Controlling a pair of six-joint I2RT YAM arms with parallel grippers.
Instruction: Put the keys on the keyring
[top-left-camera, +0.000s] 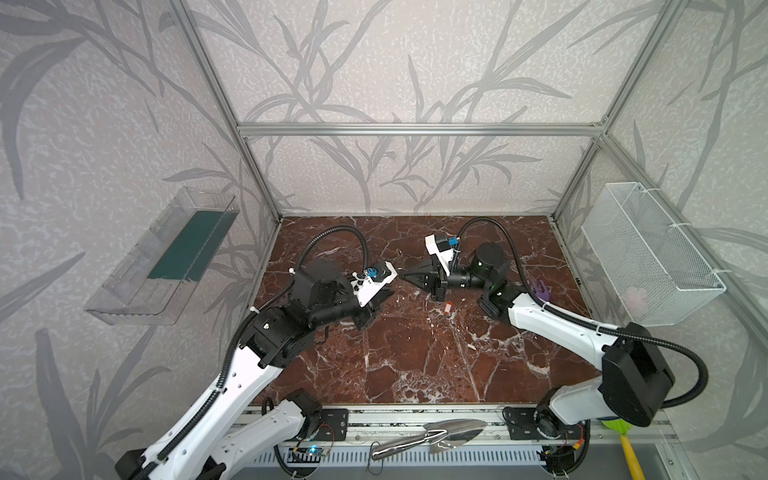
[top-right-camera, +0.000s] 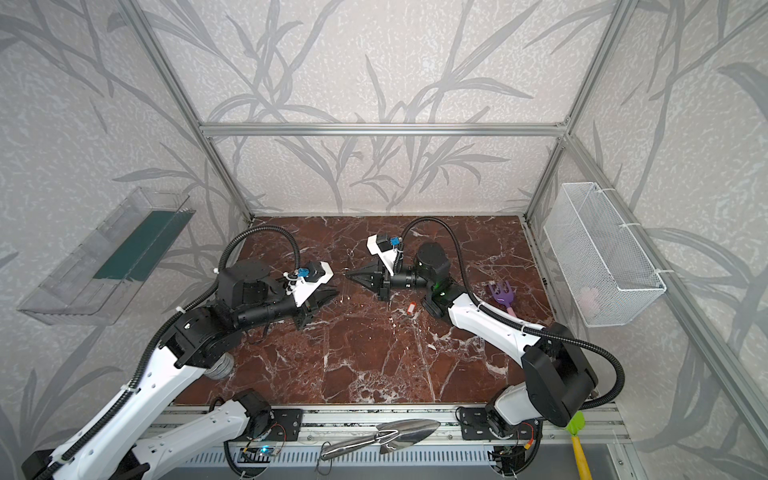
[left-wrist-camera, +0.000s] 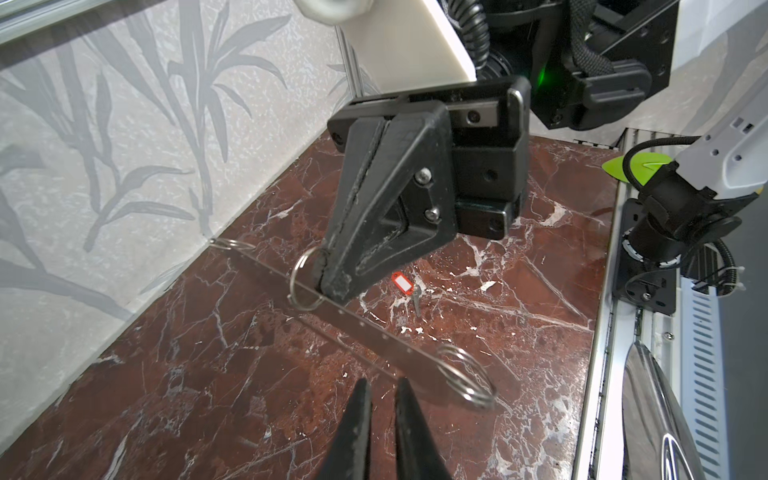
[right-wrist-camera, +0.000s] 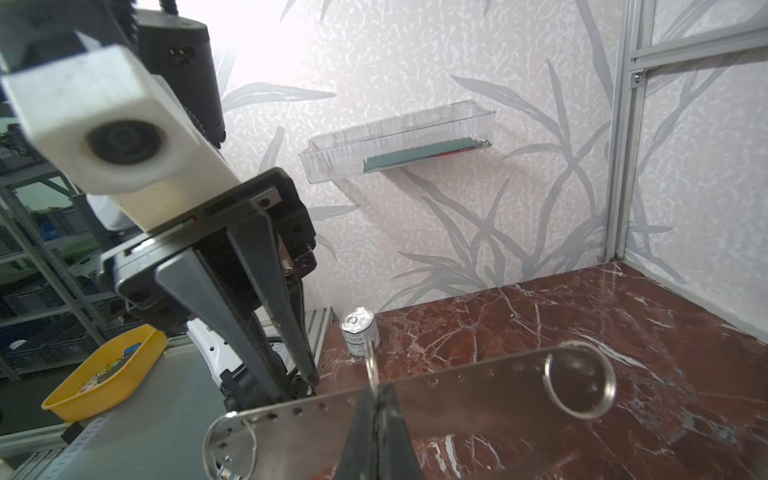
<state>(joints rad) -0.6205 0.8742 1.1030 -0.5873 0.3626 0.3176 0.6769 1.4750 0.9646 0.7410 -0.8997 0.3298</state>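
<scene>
Looking through the left wrist camera, I see the right gripper (left-wrist-camera: 332, 286) pressed fully closed, its tips pinching a thin metal strip (left-wrist-camera: 374, 332) right where the middle ring (left-wrist-camera: 303, 282) hangs, and carrying the strip in the air above the marble table (top-left-camera: 415, 365). The strip has a row of small holes along one edge. A coiled ring (left-wrist-camera: 465, 380) sits at its near end and another ring (left-wrist-camera: 232, 244) at its far end. From the right wrist camera the middle ring stands edge-on out of the closed tips, with the strip running flat to either side. My left gripper (left-wrist-camera: 383, 382) has its jaws parted by only a narrow slit and holds nothing. Its tips sit just beside the strip's edge, between the middle ring and the coiled one, and I cannot tell whether they touch it. The key (left-wrist-camera: 417, 303) lies flat on the table, joined to a small red tag (top-left-camera: 447, 307) with a pale centre. In both top views the tag rests just in front of the right gripper, beside the right arm's lower link and apart from both sets of jaws. A purple toy fork (top-right-camera: 500, 293) lies behind the right arm, a shiny trowel (top-left-camera: 436, 436) rests on the front rail, and a small tin can (right-wrist-camera: 359, 330) stands at the table's edge on the left arm's side.
</scene>
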